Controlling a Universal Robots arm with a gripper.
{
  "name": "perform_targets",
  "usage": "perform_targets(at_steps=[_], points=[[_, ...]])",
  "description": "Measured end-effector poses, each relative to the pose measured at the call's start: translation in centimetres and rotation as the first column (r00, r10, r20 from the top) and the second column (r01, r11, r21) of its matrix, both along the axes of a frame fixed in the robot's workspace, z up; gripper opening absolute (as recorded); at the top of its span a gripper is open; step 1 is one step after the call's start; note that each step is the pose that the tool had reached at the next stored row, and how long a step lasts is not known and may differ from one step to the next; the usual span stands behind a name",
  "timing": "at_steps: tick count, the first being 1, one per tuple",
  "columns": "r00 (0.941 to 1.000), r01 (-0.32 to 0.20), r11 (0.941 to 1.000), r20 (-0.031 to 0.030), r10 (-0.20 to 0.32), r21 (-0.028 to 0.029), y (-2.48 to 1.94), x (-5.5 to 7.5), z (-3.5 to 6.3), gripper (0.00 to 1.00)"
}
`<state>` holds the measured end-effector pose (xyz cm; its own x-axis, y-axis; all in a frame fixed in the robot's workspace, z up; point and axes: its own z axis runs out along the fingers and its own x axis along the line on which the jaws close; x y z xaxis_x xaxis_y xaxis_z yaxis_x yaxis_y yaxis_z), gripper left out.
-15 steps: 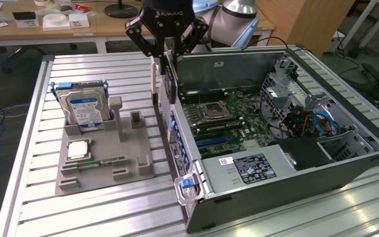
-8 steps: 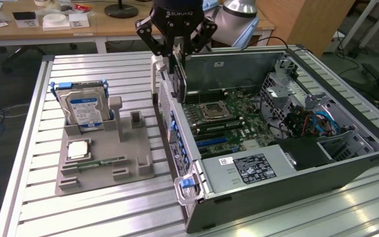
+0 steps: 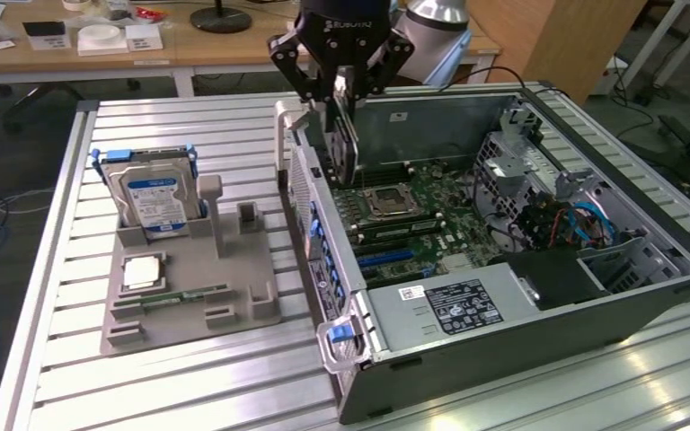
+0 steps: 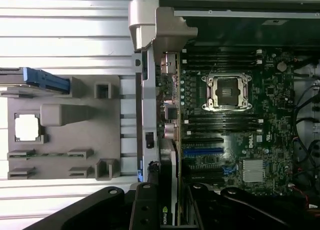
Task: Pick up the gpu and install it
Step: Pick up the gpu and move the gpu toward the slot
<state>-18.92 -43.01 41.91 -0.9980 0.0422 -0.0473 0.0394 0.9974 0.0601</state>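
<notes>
My gripper (image 3: 342,83) is shut on the gpu (image 3: 345,144), which hangs upright and edge-on with its dark cooler face showing. The card sits above the rear wall of the open computer case (image 3: 632,301), over the motherboard (image 3: 441,215) near the processor socket. In the wrist view the gpu (image 4: 172,182) appears as a thin strip between my black fingers (image 4: 145,210), alongside the case's rear wall. The blue expansion slots (image 4: 202,151) on the motherboard (image 4: 260,115) lie just beside the card's line.
A grey fixture tray (image 3: 237,310) on the slatted metal table (image 3: 57,359) holds a hard drive (image 3: 154,202), a processor (image 3: 144,269) and a memory stick (image 3: 183,294). Cables and the drive cage (image 3: 561,215) fill the case's far side. A power supply (image 3: 465,310) sits at its near end.
</notes>
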Motion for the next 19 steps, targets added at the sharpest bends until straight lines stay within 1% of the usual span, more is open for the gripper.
perform_targets(at_steps=[7,16,19], points=[[1.0000,0.000,1.0000,0.0000,0.000,0.0032,0.00,1.3,0.00,0.27],[1.0000,0.000,1.0000,0.0000,0.000,0.0036,0.00,2.4,0.00,0.27],[1.0000,0.000,1.0000,0.0000,0.000,0.0036,0.00,2.5,0.00,0.27]])
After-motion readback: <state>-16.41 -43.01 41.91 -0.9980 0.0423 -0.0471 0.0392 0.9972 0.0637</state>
